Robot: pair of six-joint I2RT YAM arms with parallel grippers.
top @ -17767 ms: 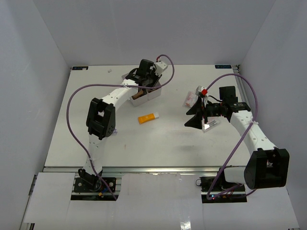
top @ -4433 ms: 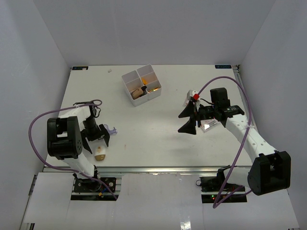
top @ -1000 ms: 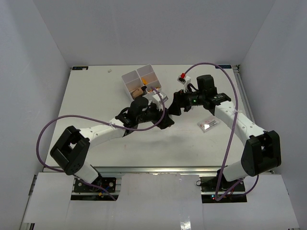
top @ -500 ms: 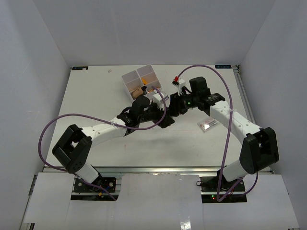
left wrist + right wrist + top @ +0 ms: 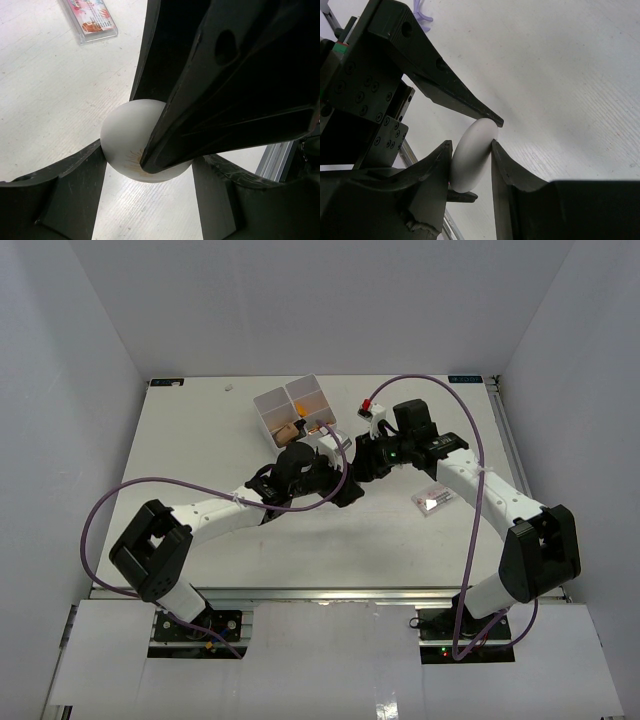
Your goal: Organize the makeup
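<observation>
Compared with a second ago, I am seeing the right arm drawn in closer to the left one, and its jaws, wide then, are now pinching. The right gripper is pressing both fingers against the sponge, while the left gripper is clamping the same sponge from the other side, so both are gripping it at once. The sponge is hanging well above the table, near the white box. It is looking pale beige, smooth and egg-shaped, with faint brownish streaks at one end.
</observation>
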